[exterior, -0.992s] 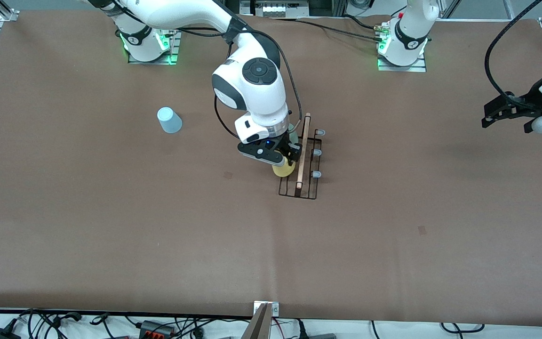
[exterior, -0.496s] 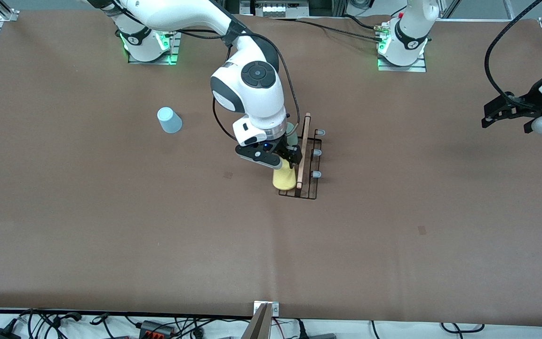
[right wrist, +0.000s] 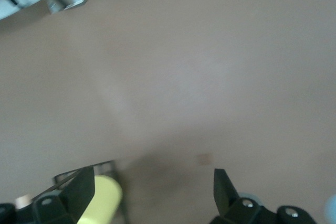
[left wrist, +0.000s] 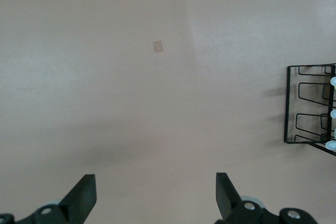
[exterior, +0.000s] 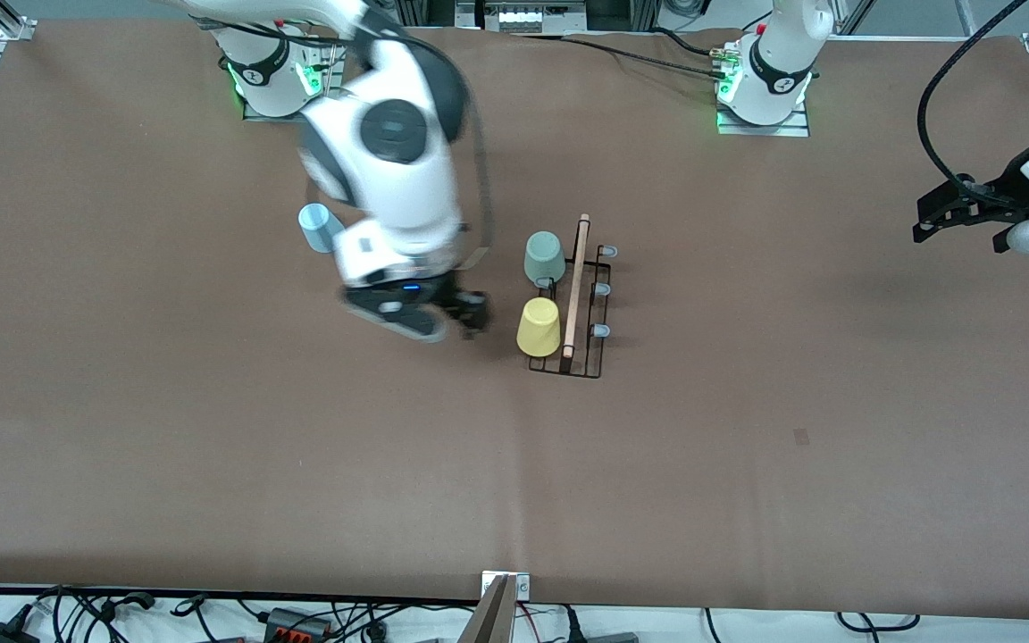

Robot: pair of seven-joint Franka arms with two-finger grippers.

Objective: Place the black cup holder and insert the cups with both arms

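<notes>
The black cup holder [exterior: 581, 350] stands mid-table with its wooden rod [exterior: 576, 284] on top. A sage green cup [exterior: 544, 257] and a yellow cup [exterior: 539, 327] sit on its pegs on the side toward the right arm. Three grey-tipped pegs [exterior: 602, 288] on the side toward the left arm are bare. A light blue cup [exterior: 318, 228] stands on the table, partly hidden by the right arm. My right gripper [exterior: 470, 316] is open and empty beside the yellow cup [right wrist: 102, 203]. My left gripper [exterior: 934, 219] is open and empty, waiting at the left arm's end; its wrist view shows the holder [left wrist: 310, 111].
Small tape marks lie on the brown table cover [exterior: 801, 436]. Cables and power strips [exterior: 300, 618] run along the table edge nearest the front camera, with a metal bracket [exterior: 503, 589] at its middle. The two arm bases [exterior: 278, 76] stand along the edge farthest from that camera.
My right gripper has let go of the yellow cup, left it on the holder, and swung away toward the right arm's end. The left arm has not moved.
</notes>
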